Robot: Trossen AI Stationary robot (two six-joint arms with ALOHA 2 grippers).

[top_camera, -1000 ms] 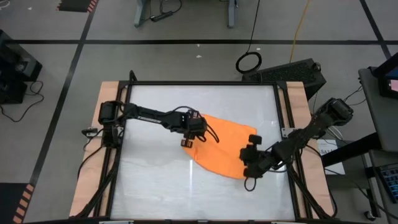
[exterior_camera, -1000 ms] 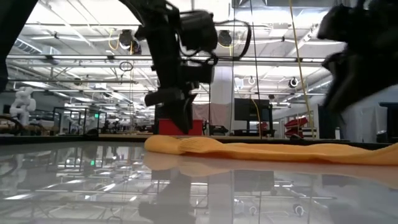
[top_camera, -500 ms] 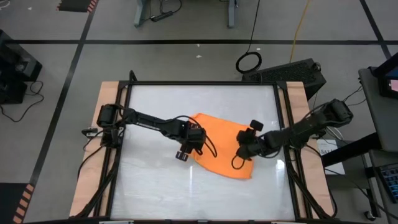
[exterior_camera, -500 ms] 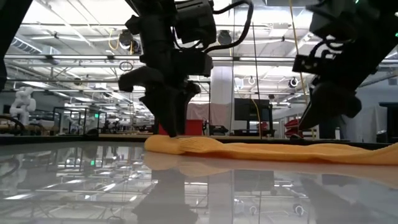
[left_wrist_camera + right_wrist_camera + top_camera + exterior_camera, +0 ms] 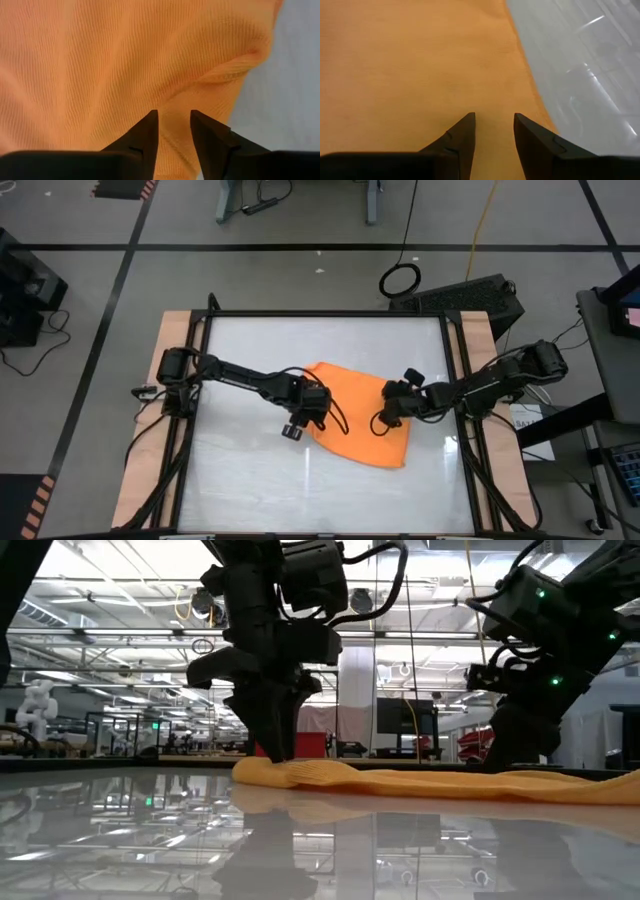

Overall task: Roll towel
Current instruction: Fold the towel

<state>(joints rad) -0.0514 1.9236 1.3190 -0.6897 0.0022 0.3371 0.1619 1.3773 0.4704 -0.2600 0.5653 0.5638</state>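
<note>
Lying under both pincers, towel [image 5: 355, 415], on table [image 5: 250, 480]

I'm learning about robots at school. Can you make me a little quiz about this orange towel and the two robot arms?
1. True or false: the towel is already rolled up.
2. Which gripper is at the towel's left edge: A) left gripper B) right gripper?
3. Fill in: the towel lies on the ____.

Key: 1 false, it lies spread out with a few wrinkles. 2 A. 3 table.
</note>
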